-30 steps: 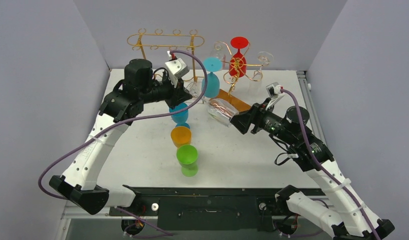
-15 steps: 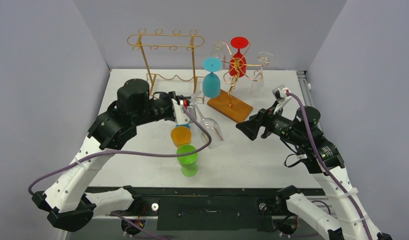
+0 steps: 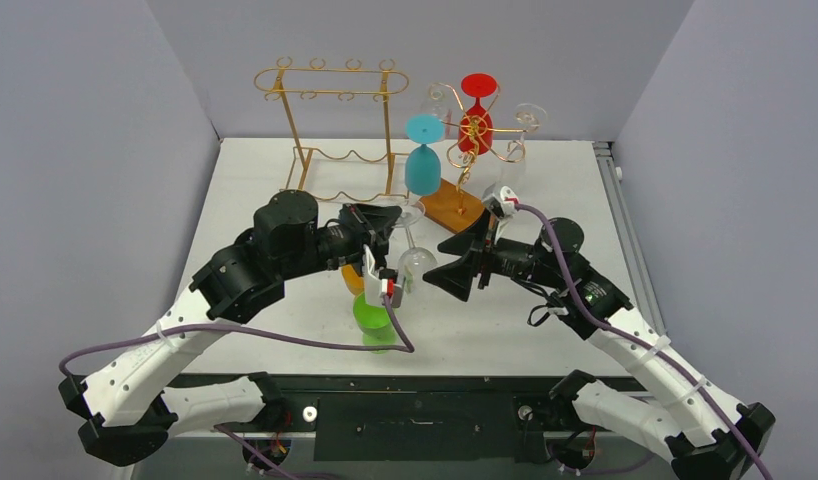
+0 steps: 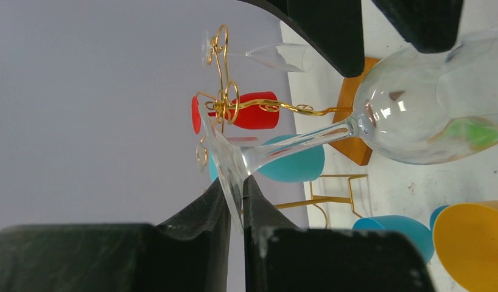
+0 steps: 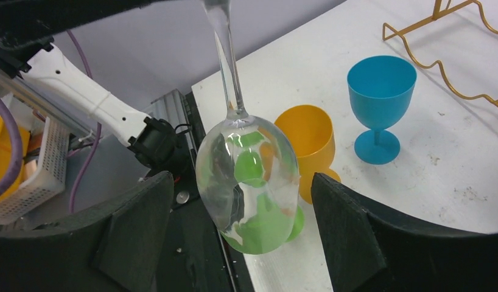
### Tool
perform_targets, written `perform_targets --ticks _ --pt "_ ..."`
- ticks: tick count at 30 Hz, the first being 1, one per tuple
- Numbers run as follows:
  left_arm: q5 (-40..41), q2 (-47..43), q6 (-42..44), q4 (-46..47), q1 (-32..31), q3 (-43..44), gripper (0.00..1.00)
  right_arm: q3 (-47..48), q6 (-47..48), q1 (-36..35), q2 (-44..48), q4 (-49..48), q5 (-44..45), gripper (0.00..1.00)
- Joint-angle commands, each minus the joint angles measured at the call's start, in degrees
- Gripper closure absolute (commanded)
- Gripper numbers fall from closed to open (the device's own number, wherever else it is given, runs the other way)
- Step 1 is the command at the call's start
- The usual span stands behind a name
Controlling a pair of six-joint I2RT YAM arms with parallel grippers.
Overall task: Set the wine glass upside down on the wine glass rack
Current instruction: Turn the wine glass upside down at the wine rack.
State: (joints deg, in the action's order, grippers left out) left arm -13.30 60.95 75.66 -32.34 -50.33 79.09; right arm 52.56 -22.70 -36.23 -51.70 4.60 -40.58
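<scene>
Glass: clear wine glass [image 3: 417, 265], bowl down, held mid-table near green cup [image 3: 373, 312].
Left gripper [image 4: 242, 191]: clenched on the glass's foot.
Right gripper [image 5: 241, 213]: spread wide, flanking the bowl, not touching.

Clear glass [image 3: 416, 264] hangs midair, bowl down, foot up, slightly tilted; gold wire rack [image 3: 448, 202] at one o'clock.

Rack [image 3: 330, 68] stands at the back left of the table [image 3: 545, 330]. Stand [image 3: 453, 206] is to its right, with hung glasses [image 3: 422, 165] inverted on it. Goblets line up before the rack: far [image 5: 380, 91], middle [image 5: 307, 143], near [image 3: 373, 312]. Glass [image 3: 415, 262] hangs tilted just right of them, foot pinched in left gripper [image 4: 234, 194], bowl between right gripper's [image 5: 243, 231] spread fingers.
</scene>
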Motion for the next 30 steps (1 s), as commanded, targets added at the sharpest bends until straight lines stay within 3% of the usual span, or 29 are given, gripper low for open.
perform_targets --ticks 1,6,20,26,27,30 --pt "1.3 -1.66 4.35 7.46 -1.25 0.74 1.0 -2.92 6.54 -1.2 1.23 -8.74 -1.33 0.21" --pt "1.48 -1.28 4.49 8.15 -2.06 0.89 1.0 -5.07 10.58 -1.75 -0.4 -8.29 -0.78 0.21" --pt "2.67 -0.57 5.2 13.55 -4.81 -0.16 1.0 -7.52 10.85 -4.23 -5.35 -16.44 0.82 0.2" --pt "2.67 -1.18 5.78 14.26 -4.86 -2.08 1.0 -11.51 11.02 -1.41 -1.71 -20.98 6.03 0.32" --pt "2.81 -1.2 5.61 14.81 -4.92 -2.42 0.96 -11.89 11.15 -0.94 -1.46 -21.67 6.56 0.34" --pt "3.25 -1.14 4.81 16.13 -5.17 -2.88 0.54 -13.78 11.2 0.66 -1.34 -24.82 9.71 0.41"
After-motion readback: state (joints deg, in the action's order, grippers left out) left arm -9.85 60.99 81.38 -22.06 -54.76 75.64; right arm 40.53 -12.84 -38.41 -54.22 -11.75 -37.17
